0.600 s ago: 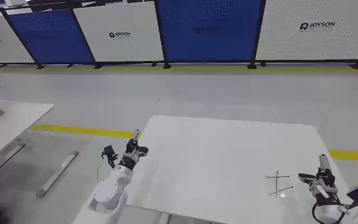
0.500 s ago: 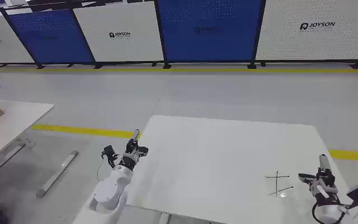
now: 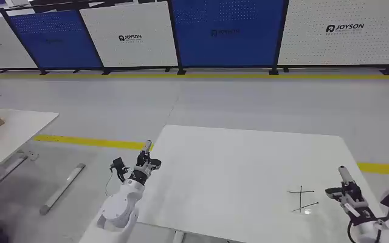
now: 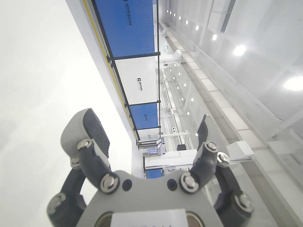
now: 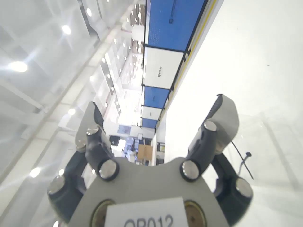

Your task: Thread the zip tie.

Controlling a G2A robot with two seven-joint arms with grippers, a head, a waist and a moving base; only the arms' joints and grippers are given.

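Both arms were hanging out at opposite sides of the white table (image 3: 243, 176), well apart from each other. The left gripper (image 3: 149, 155) was right at the table's left edge. In its wrist view the fingers (image 4: 95, 131) were spread wide apart with nothing between them, just table on one side and the hall ceiling lights on the other.

The zip ties (image 3: 302, 191) were lying flat on the table over toward its right side. Two thin black ones crossed each other like a plus sign, and a third (image 3: 305, 207) lay at a slant across the near end of one of them, a bit closer to the robot. Nothing was holding any of them.

The right gripper (image 3: 337, 182) was near the table's right edge, close to the zip ties but not touching them. Its fingers (image 5: 222, 109) were also wide apart and empty. The right wrist view caught a zip tie (image 5: 247, 154) with its little square head lying on the table, just past one finger. I honestly couldn't tell which one of the three it was.

Background stuff: a row of blue and white panels (image 3: 228, 33) along the far wall, a yellow line (image 3: 91, 141) on the floor, another white table (image 3: 24, 124) off to the left, and a grey bar (image 3: 61, 188) lying on the floor.
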